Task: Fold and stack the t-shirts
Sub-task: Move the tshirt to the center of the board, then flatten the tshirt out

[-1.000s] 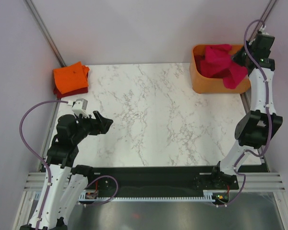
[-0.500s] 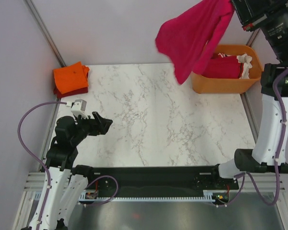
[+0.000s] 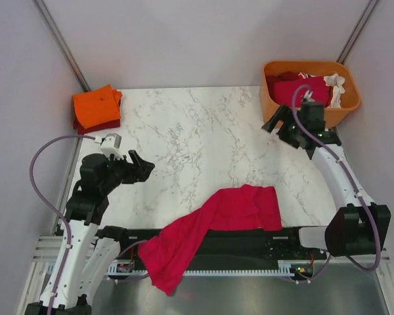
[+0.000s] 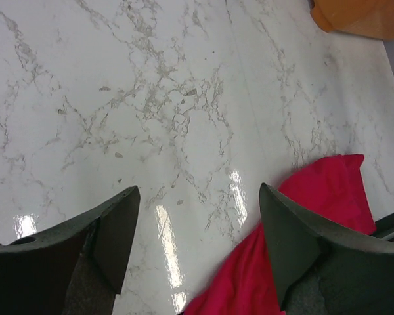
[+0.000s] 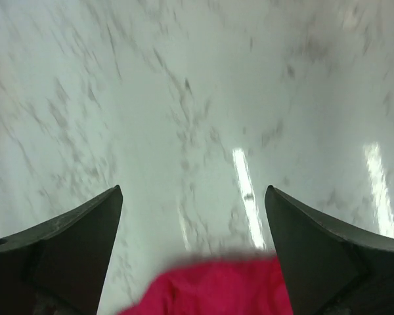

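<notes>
Marble table (image 3: 197,138) first: at 6 o'clock the crimson-pink t-shirt (image 3: 240,210) lies crumpled, spilling over the near edge. I see the left jaws at 8 o'clock and right jaws at 2 o'clock both apart, holding nothing. Farther, a folded orange t-shirt (image 3: 97,107) sits at 10 o'clock.

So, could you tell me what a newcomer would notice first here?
Most striking is the crimson-pink cloth t-shirt, lying crumpled at the near edge of the white marble table and spilling over it. Next, the orange plastic tub of red and white cloth at the far right corner, and the folded orange shirt far left.
</notes>
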You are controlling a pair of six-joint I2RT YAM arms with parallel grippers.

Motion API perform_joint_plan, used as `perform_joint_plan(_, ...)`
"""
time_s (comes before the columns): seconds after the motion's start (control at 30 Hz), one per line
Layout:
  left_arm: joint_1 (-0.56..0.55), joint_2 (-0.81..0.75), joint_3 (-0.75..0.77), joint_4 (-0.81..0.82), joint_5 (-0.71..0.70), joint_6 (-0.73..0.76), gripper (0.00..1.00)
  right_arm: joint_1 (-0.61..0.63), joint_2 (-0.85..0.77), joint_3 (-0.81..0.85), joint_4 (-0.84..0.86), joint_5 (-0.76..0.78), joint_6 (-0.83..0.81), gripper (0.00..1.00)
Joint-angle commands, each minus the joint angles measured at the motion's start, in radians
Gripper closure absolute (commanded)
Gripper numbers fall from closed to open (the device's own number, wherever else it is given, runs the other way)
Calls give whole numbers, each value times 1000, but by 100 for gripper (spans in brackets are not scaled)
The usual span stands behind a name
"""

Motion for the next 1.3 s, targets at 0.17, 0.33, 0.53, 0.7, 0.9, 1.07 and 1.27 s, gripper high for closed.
perform_joint_plan(0.17,-40,111,75,-55,84,14,30,502,-112,-157,-161,274,-33,2)
perform_joint_plan(0.33,-252,101,58,-144,19,-122,30,817,-176,-307,-234,438,150,2)
perform_joint_plan(0.53,-696,183,1,-157,-267,-351,32,836,-436,-479,-345,638,338,2)
perform_joint_plan(0.7,-944,324,12,-132,-443,-495,36,707,-566,-522,-429,657,391,5)
perform_joint_plan(0.9,-958,271,46,-115,-457,-465,36,594,-531,-496,-503,657,386,17)
perform_joint_plan(1.07,-956,196,81,-192,-521,-445,31,569,-537,-615,-465,533,515,17)
perform_joint_plan(1.27,-944,187,87,-290,-586,-500,27,567,-560,-766,-389,428,593,19)
